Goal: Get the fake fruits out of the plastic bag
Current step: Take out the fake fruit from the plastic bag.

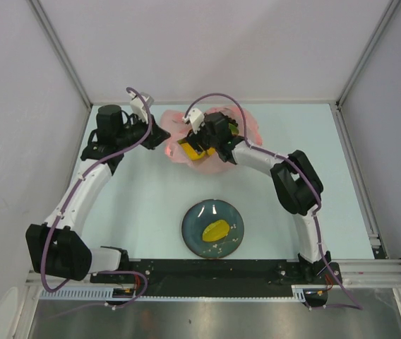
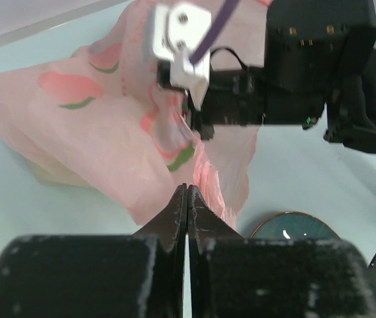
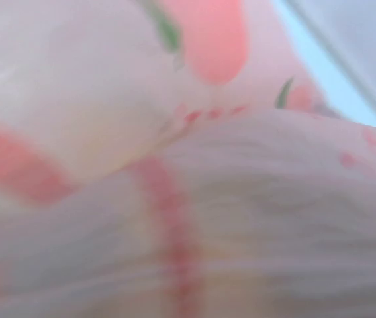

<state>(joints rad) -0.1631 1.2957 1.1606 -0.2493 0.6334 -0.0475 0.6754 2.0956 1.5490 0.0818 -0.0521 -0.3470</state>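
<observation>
The pink plastic bag [image 1: 243, 127] lies crumpled at the back middle of the table. My left gripper [image 1: 162, 138] is at the bag's left edge. In the left wrist view its jaws [image 2: 187, 191] are shut, with a fold of the bag [image 2: 108, 126] pinched at the tips. My right gripper [image 1: 195, 148] reaches down into the bag's mouth, beside something yellow [image 1: 187, 150], a fruit. The right wrist view shows mostly blurred pink plastic [image 3: 241, 199]; its fingers are hidden. A yellow mango [image 1: 216, 230] lies on the dark plate [image 1: 193, 219].
The round blue-grey plate stands in front of the bag, between the two arms; its rim shows in the left wrist view [image 2: 294, 222]. The right arm's wrist [image 2: 314, 66] hangs over the bag. Grey walls close the table at left, right and back.
</observation>
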